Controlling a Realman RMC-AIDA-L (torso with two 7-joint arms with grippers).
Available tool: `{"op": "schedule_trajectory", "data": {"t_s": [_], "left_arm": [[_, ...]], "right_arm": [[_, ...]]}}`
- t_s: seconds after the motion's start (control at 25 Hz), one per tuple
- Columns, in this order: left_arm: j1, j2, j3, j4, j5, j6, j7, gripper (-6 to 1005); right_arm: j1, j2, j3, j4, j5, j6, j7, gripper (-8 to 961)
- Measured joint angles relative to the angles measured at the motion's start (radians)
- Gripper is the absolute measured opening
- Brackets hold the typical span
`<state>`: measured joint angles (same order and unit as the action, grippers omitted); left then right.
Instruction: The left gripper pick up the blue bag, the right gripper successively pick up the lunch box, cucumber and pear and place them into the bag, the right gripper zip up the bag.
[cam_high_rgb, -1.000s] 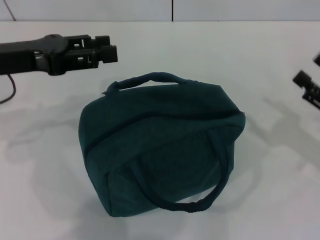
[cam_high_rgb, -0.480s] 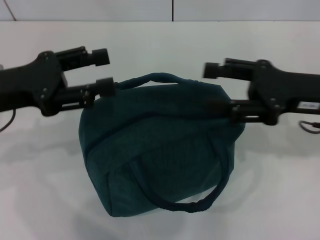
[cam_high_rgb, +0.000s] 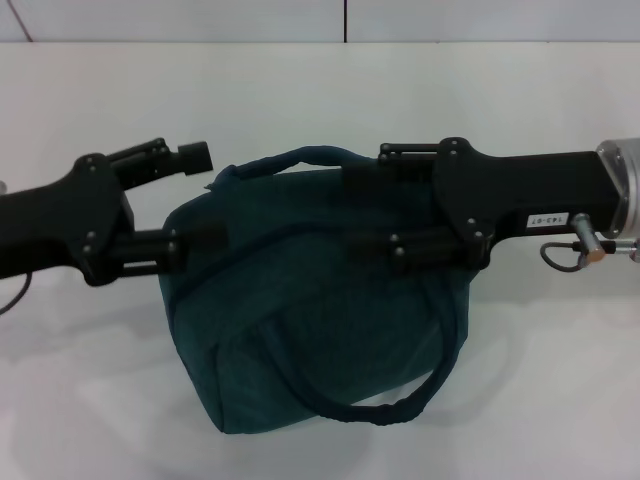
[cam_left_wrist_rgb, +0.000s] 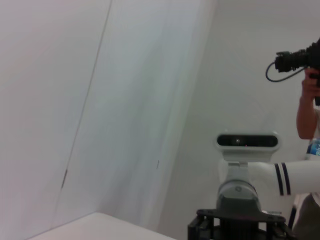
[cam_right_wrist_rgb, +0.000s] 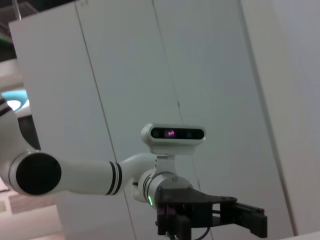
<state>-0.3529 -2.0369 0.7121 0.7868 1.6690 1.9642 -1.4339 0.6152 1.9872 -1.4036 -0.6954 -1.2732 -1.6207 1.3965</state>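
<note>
Overhead, open grippers flanking bag.

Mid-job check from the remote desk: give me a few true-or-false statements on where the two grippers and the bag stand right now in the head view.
1. The blue bag sits on the white table. True.
2. The lunch box is lying on the table beside the bag. False: no lunch box, cucumber or pear shows on the table.
3. The left gripper is at the bag's left end, its fingers spread apart. True.
4. The right gripper is parked off at the table's far right edge. False: it reaches in over the bag's top.
5. Both loop handles of the bag are hidden. False: one arches at the far side, the other hangs at the near side.
</note>
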Motion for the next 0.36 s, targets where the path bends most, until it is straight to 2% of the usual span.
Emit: {"op": "schedule_trajectory", "data": {"t_s": [0.36], "left_arm": [[0.012, -0.002, 0.01, -0.002, 0.008, 0.0, 0.014, 893]], "right_arm": [[0.019, 0.008, 0.001, -0.003, -0.012, 0.034, 0.001, 750]]}}
